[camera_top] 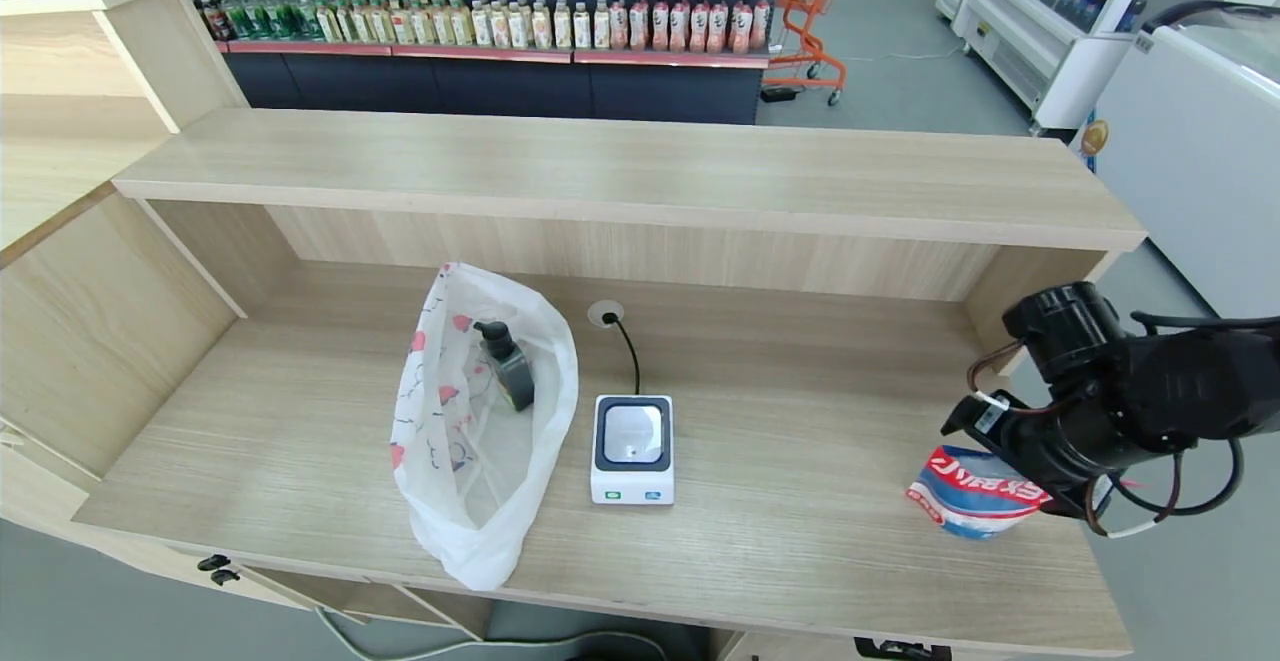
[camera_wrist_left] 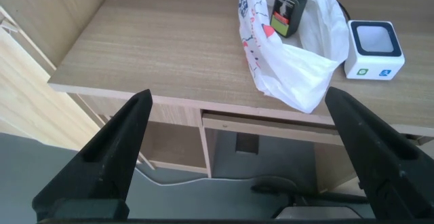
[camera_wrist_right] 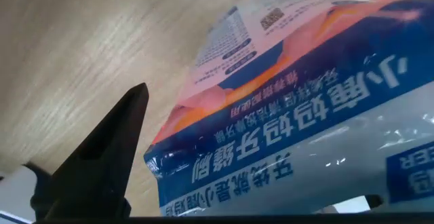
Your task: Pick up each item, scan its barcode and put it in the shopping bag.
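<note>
1. We see a red, white and blue pouch (camera_top: 968,496) lying near the counter's (camera_top: 780,501) right edge, under the right gripper (camera_top: 1010,466)
2. That gripper is spread open; its visible finger (camera_wrist_right: 108,156) stands just beside the pouch, not touching
3. The left gripper (camera_wrist_left: 237,98) hangs open off the counter's front, near the shopping bag (camera_top: 480,461)

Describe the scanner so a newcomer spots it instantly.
On the wooden counter, look just right of the white shopping bag. The scanner is a small white box with a dark-framed window on top and a black cable behind; nothing else there is boxy.
</note>
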Robot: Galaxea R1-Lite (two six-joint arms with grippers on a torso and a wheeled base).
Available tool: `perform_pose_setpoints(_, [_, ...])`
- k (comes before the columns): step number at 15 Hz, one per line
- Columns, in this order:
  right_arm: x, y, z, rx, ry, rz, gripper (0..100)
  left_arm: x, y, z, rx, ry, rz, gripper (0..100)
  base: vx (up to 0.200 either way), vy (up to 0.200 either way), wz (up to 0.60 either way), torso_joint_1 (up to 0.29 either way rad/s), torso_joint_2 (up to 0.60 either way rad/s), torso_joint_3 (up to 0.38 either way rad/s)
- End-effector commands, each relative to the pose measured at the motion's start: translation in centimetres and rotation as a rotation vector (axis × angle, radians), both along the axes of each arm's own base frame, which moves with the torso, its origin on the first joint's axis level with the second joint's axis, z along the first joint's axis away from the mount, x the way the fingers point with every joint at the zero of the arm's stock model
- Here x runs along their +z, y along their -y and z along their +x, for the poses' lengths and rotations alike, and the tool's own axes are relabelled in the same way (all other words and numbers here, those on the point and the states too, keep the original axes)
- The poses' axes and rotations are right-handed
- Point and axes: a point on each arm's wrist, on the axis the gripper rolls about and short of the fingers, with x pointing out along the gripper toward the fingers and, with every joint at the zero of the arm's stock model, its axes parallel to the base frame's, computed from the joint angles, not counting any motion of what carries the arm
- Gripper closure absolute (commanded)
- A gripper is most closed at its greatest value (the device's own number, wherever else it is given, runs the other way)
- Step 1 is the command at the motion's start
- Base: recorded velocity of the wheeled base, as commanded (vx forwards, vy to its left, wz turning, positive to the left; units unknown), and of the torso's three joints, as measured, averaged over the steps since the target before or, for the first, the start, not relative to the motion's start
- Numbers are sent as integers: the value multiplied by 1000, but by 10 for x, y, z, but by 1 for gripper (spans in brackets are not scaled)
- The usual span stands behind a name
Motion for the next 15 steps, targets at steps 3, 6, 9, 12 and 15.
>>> perform_pose_setpoints(3, [-25, -6, 14, 41, -33, -72, 100, 0, 0, 0, 0, 0, 0, 0, 0, 0, 0, 0, 0, 0])
perform_pose_setpoints(6, [-35, -6, 18, 51, -60, -86, 100, 0, 0, 0, 0, -1, -2, 0, 0, 0, 0, 0, 0, 0])
perform_pose_setpoints(9, [-33, -4, 21, 88, -34, -175, 100, 0, 0, 0, 0, 0, 0, 0, 0, 0, 0, 0, 0, 0])
perform_pose_setpoints(12, [-28, -4, 20, 188, 27, -265, 100, 0, 0, 0, 0, 0, 0, 0, 0, 0, 0, 0, 0, 0])
perform_pose_setpoints(15, [1, -4, 9, 437, 183, -336, 100, 0, 0, 0, 0, 0, 0, 0, 0, 0, 0, 0, 0, 0])
